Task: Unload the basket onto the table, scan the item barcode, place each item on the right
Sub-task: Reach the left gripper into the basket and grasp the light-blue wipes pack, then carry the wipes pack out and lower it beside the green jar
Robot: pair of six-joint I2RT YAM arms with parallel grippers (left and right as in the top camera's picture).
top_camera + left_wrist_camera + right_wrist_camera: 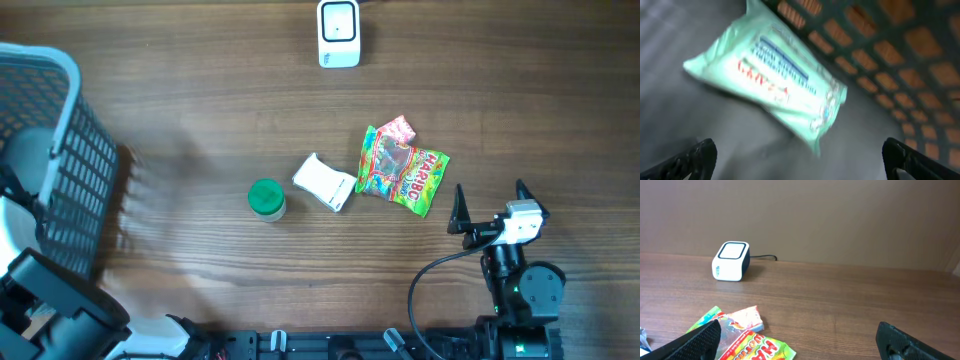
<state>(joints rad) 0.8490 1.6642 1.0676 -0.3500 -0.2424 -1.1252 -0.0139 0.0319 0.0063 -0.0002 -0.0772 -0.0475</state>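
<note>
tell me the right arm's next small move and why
Probably ease the right gripper toward the candy bag: its jaws stand open and empty, the bag lies closest to it, and nothing is yet at the scanner.

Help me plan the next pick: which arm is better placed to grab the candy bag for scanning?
Right. The right gripper, open, sits close beside the candy bag on the table, facing the scanner. The left gripper is away inside the basket, over a pale green packet.
</note>
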